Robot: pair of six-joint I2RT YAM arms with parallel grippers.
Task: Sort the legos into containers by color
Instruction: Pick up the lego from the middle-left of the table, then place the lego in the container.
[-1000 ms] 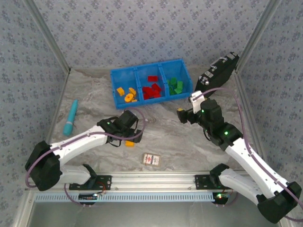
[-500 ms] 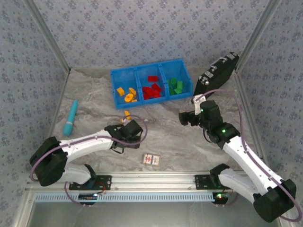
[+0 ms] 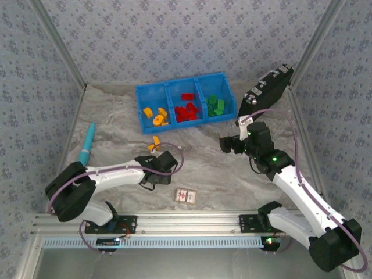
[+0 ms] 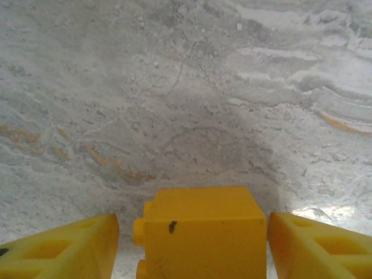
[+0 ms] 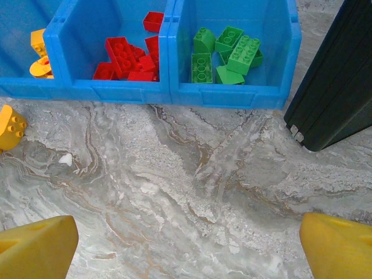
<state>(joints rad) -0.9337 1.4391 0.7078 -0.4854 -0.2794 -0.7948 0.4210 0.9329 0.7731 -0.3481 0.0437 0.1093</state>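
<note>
Bracketing a yellow brick (image 4: 203,244) for pickup

The left tool (image 4: 193,224) flanks the yellow brick on the worktop (image 4: 174,87) just before the blue tray (image 3: 139,104), likely to lift it; whether it clamps, I cannot tell. The right tool (image 5: 186,244) hovers nearby, spread apart.
</note>
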